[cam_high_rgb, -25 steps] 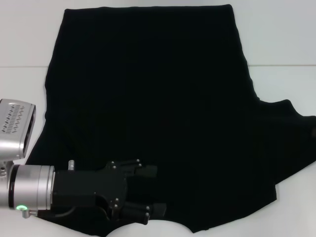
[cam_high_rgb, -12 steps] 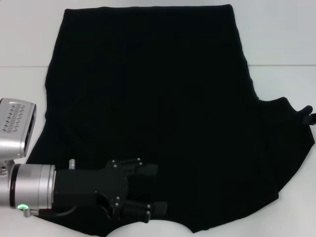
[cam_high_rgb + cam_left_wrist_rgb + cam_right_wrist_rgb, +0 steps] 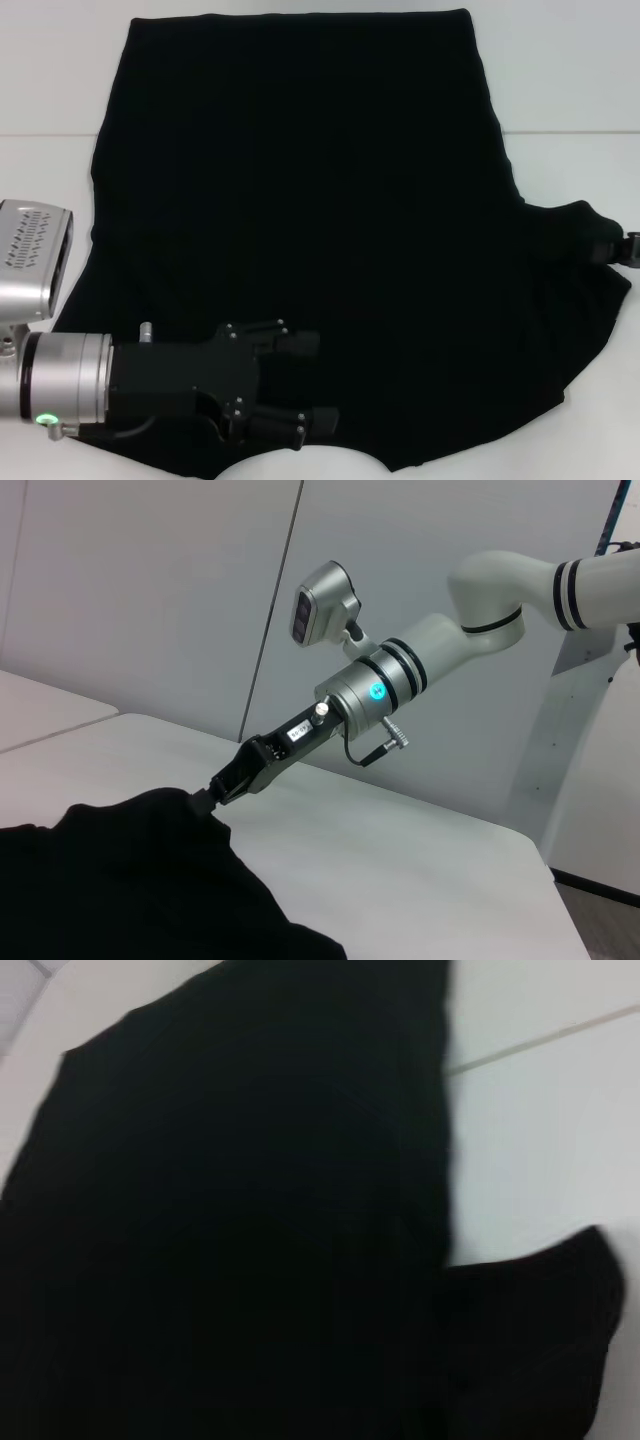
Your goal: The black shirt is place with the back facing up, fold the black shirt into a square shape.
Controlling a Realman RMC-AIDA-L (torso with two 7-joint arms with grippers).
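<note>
The black shirt (image 3: pixel 310 220) lies spread flat on the white table (image 3: pixel 560 80), plain side up, with no lettering showing. My left gripper (image 3: pixel 318 386) rests over the shirt's near edge at the lower left, its fingers (image 3: pixel 298 345) spread apart. My right gripper (image 3: pixel 628 248) is at the far right edge, shut on the tip of the shirt's right sleeve (image 3: pixel 590 235). The left wrist view shows the right gripper (image 3: pixel 212 794) pinching the raised sleeve tip (image 3: pixel 160 815). The right wrist view shows only the shirt (image 3: pixel 250 1230) on the table.
A seam line crosses the white table (image 3: pixel 575 132) behind the sleeve. Bare table lies to the right of the shirt and along the far edge. Grey wall panels (image 3: pixel 150 590) stand behind the table in the left wrist view.
The right gripper has come into view at the right edge with the sleeve tip in it, and the tip has bunched and moved inward. The left gripper has stayed put.
</note>
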